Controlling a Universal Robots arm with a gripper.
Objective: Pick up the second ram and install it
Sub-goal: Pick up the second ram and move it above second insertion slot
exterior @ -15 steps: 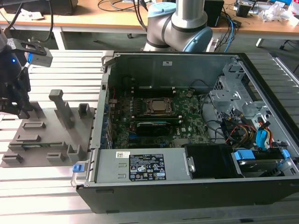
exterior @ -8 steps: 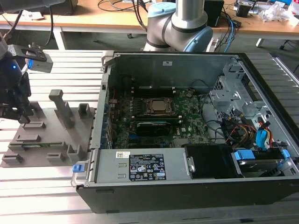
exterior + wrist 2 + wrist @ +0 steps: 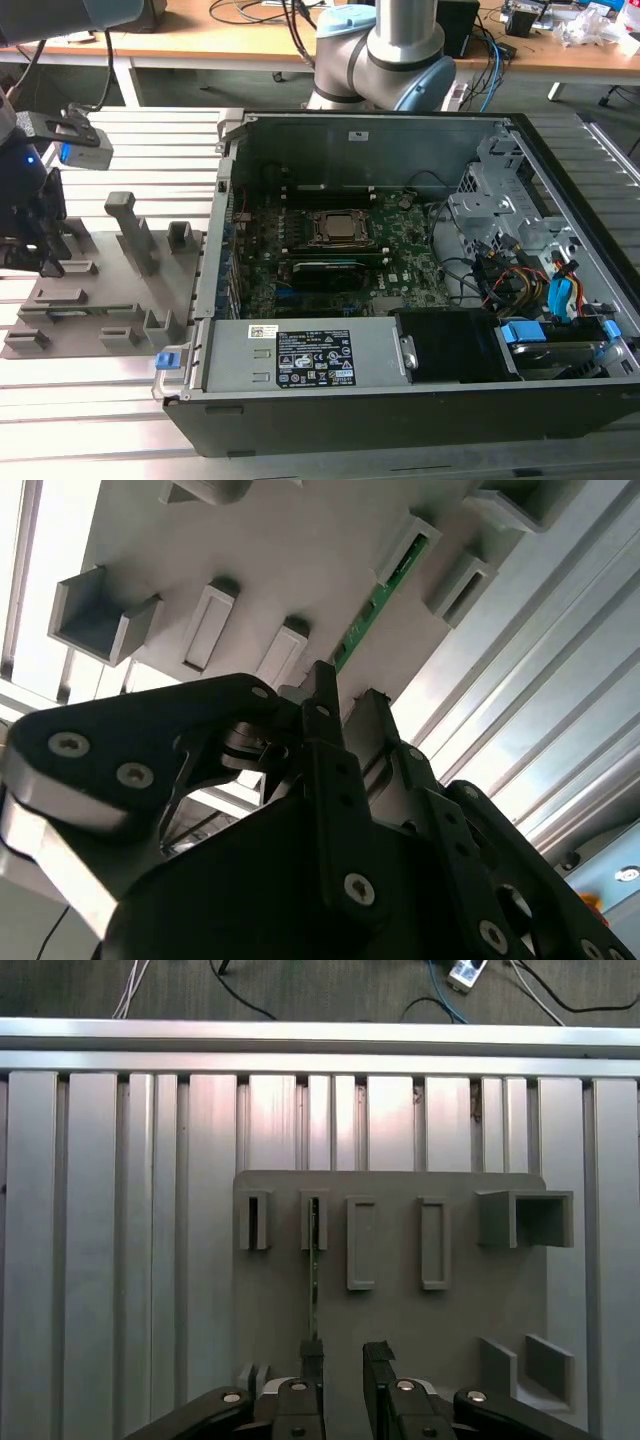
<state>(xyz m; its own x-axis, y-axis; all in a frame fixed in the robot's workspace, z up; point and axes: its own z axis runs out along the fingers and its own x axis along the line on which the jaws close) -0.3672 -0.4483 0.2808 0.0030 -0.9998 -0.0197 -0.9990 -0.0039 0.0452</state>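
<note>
Claw (image 3: 345,1352), fingers spread, hangs over the gray holder tray (image 3: 450,1320) on the ribbed worktop (image 3: 100,1260). The green ram stick (image 3: 313,1295) sits on the tray, in line with one finger.

A lab: slotted aluminium table (image 3: 80,400), opened computer case (image 3: 330,430), cable-strewn workbench (image 3: 180,40).

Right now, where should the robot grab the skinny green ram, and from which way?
Probably by its two flat faces, on the bare middle stretch of the ram, coming straight down from above. It stands on its thin edge on the gray holder, one end in a slot block, so the top edge is free.
</note>
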